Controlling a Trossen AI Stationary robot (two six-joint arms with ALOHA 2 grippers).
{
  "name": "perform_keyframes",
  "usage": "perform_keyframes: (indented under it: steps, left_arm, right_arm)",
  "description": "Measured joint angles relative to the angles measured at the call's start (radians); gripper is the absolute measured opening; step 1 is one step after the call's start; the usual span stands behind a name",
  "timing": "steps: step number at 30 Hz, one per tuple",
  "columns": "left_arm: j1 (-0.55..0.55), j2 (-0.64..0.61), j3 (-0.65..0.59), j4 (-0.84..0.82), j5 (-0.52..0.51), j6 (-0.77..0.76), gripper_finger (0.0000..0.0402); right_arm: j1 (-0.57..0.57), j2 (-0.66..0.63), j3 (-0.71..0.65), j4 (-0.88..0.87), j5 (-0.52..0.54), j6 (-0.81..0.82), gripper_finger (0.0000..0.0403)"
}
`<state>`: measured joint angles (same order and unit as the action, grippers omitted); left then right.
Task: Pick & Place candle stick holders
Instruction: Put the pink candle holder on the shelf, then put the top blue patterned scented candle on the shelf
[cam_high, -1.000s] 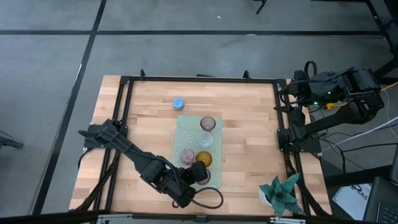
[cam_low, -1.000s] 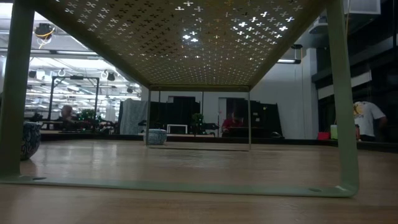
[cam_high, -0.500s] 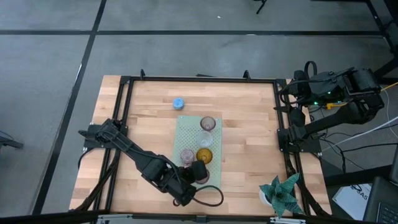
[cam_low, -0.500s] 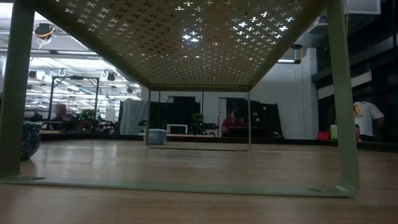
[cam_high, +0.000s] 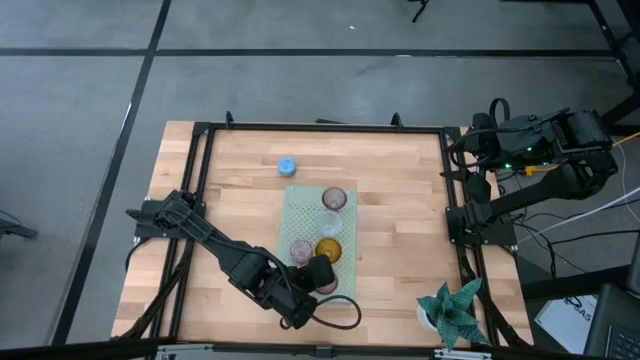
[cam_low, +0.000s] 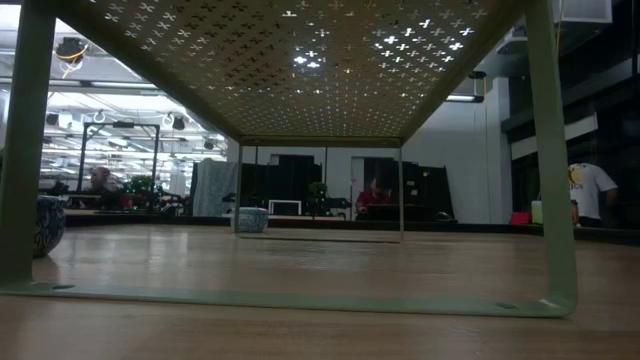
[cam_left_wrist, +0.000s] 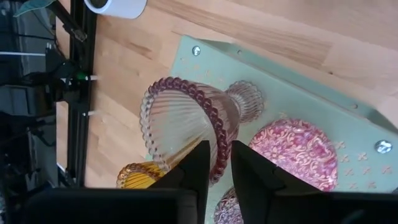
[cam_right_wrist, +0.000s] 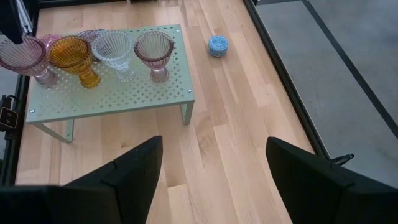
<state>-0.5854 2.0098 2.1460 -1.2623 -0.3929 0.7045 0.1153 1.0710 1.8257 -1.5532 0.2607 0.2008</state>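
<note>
Wooden worktop (cam_high: 400, 215) carried a pale green perforated board (cam_right_wrist: 124, 93); the left hand (cam_left_wrist: 214, 163) was letting go of a pink ribbed glass cup standing on it. The right hand (cam_right_wrist: 211, 180) waited spread.

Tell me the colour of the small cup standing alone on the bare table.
Blue: the lone cup, clearest in the right wrist view.

Pretty clearly a robotics lab / open workshop floor

Butcher-block desk (cam_high: 400, 200) boxed in by a black metal frame (cam_high: 320, 128), sitting on grey floor with dark seams (cam_high: 300, 80). Cables (cam_high: 590, 225) trail off at the right edge of the overhead frame. The table-level shot looks into a big hall: ceiling strip lights (cam_low: 110, 105) upper left, dark equipment racks (cam_low: 300, 185) in the centre, and a person (cam_low: 590, 195) at far right.
</note>
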Motion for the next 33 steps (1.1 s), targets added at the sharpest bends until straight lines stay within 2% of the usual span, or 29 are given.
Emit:
perform_keyframes:
  steps: [6, 16, 21, 25, 33]
  left_arm:
    - [-0.002, 0.000, 0.000, 0.000, 0.027, -0.060, 0.0088]
    - [-0.011, -0.011, 0.000, 0.003, 0.018, -0.114, 0.0149]
    - [-0.020, -0.045, -0.001, 0.000, 0.017, -0.153, 0.0167]
    - [-0.023, -0.103, -0.001, -0.035, 0.020, -0.275, 0.0168]
    - [0.015, -0.233, -0.001, -0.205, 0.020, -0.626, 0.0159]
  right_arm:
    - [0.000, 0.000, 0.000, 0.000, 0.000, 0.000, 0.0288]
    - [0.000, 0.000, 0.000, 0.000, 0.000, 0.000, 0.0288]
    - [0.000, 0.000, 0.000, 0.000, 0.000, 0.000, 0.0288]
    - [0.000, 0.000, 0.000, 0.000, 0.000, 0.000, 0.0288]
    - [0.000, 0.000, 0.000, 0.000, 0.000, 0.000, 0.0288]
